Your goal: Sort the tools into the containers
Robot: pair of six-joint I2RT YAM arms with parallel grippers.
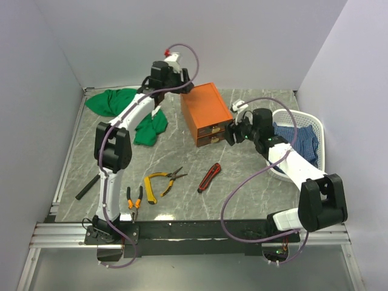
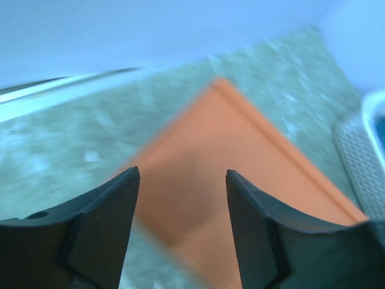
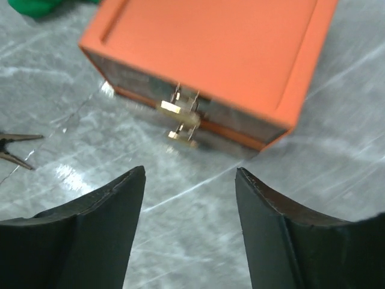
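Note:
The orange box (image 1: 205,109) stands mid-table, its two drawers (image 1: 213,133) facing front, both pushed in. In the right wrist view their brass handles (image 3: 179,108) show on the box front (image 3: 138,84). My left gripper (image 1: 185,82) hangs open over the box's back left corner, the orange lid (image 2: 240,198) below its fingers. Open and empty, my right gripper (image 1: 233,132) sits just right of the drawer fronts. Yellow-handled pliers (image 1: 159,180), orange-black pliers (image 1: 134,200) and a red-black utility knife (image 1: 209,177) lie at the front. A black-handled tool (image 1: 88,186) lies at the left.
A green cloth (image 1: 130,109) is heaped left of the box. A white basket (image 1: 306,121) holding blue fabric stands at the right, close to my right arm. Grey walls close in the table on three sides.

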